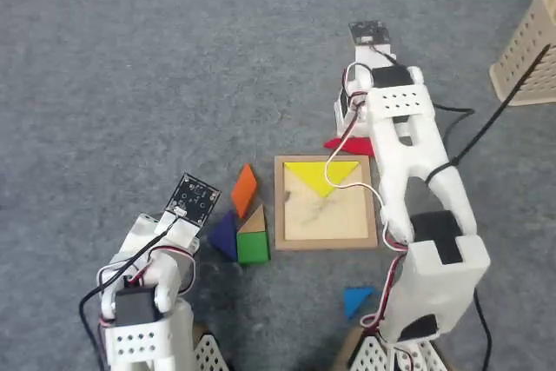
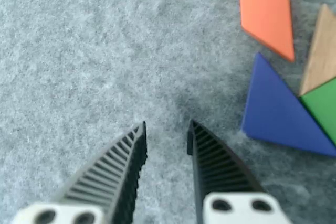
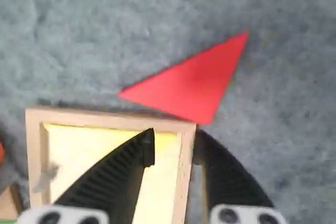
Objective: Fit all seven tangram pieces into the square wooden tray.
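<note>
The square wooden tray [image 1: 372, 206] lies mid-table with a yellow triangle [image 1: 322, 175] in its far half. A red triangle [image 3: 191, 87] rests on the carpet just behind the tray's far rim [image 3: 105, 116]. My right gripper [image 3: 173, 140] hovers open above that rim's corner, one finger over the yellow triangle [image 3: 94, 150], holding nothing. Left of the tray lie an orange parallelogram [image 1: 245, 184], a dark blue triangle [image 1: 224, 234], a tan triangle [image 1: 254, 220] and a green square [image 1: 253, 248]. My left gripper [image 2: 166, 129] is open over bare carpet, beside the dark blue triangle [image 2: 278, 114].
A small blue triangle [image 1: 356, 299] lies on the carpet in front of the tray, near the right arm's base. A pale slotted wooden stand [image 1: 530, 49] sits at the far right edge. Grey carpet [image 1: 130, 93] covers the whole table.
</note>
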Motion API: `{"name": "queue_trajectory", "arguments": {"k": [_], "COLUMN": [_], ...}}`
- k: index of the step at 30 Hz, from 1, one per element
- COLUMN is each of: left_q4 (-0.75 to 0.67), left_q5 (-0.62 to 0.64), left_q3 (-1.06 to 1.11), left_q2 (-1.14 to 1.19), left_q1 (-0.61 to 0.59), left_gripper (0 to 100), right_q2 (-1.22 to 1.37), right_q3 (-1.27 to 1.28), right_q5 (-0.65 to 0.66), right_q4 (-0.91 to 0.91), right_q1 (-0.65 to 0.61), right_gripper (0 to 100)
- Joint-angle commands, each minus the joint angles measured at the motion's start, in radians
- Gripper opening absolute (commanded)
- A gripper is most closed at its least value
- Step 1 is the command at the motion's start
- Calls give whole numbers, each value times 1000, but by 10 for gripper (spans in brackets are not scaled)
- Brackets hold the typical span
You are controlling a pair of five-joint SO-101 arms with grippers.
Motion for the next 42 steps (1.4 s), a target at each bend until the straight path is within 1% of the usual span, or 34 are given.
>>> {"name": "queue_trajectory", "arguments": {"k": [1,4,7,10,13,16,20,24,27,29,35,38,42], "left_q4": [8,-9,-38,-46,-41,-40,-40,-38,-37,-31,-28,-26,-26], "left_q5": [-9,-9,-9,-11,-9,-8,-8,-6,-6,-6,-8,-9,-9], "left_q3": [-5,-5,-5,-5,-5,-5,-5,-5,-5,-5,-5,-5,-5], "left_q2": [-23,-23,-23,-23,-23,-23,-23,-23,-23,-23,-23,-23,-23], "left_q1": [3,0,-12,-49,-51,-51,-51,-51,-51,-51,-51,-51,-49], "left_gripper": [121,123,123,123,123,123,123,123,123,123,123,123,123], "right_q2": [-71,-102,-205,-340,-430,-440,-338,-128,36,130,343,392,415], "right_q3": [-57,-35,81,253,390,400,264,48,-91,-163,-265,-267,-267], "right_q5": [-12,37,46,52,95,74,11,-91,-195,-241,-227,-227,-210], "right_q4": [93,153,116,39,-58,-99,-116,-111,-111,-111,-105,-56,13], "right_q1": [18,25,35,36,38,35,31,28,7,-12,-25,21,122], "right_gripper": [146,81,51,62,88,125,187,222,239,257,266,266,266]}}
